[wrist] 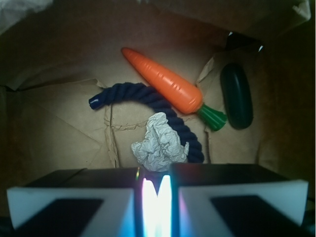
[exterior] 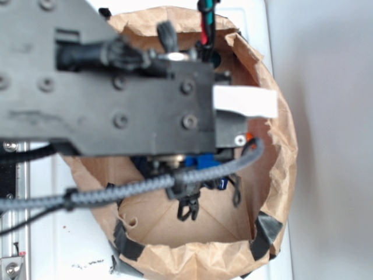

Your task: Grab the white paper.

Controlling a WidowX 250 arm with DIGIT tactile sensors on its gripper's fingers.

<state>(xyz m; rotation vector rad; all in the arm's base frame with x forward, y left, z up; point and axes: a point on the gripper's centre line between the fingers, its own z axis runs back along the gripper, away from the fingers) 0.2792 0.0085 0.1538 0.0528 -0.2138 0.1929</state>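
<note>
The white paper (wrist: 160,143) is a crumpled off-white ball lying on the floor of the brown paper bag (wrist: 59,128), resting against a dark blue rope (wrist: 133,93). My gripper (wrist: 154,197) hovers just short of it in the wrist view. Its two black fingers with white faces stand close together with only a thin bright slit between them and nothing held. The paper's near edge sits right above that slit. In the exterior view the arm (exterior: 116,87) covers the bag's inside, so the paper and the fingertips are hidden there.
An orange toy carrot (wrist: 165,86) with a green top lies diagonally behind the paper, across the rope. A dark green oblong object (wrist: 237,96) lies at the right. The bag's crinkled walls (exterior: 274,175) ring the arm closely. A flat white tab (exterior: 245,100) sticks out from the arm.
</note>
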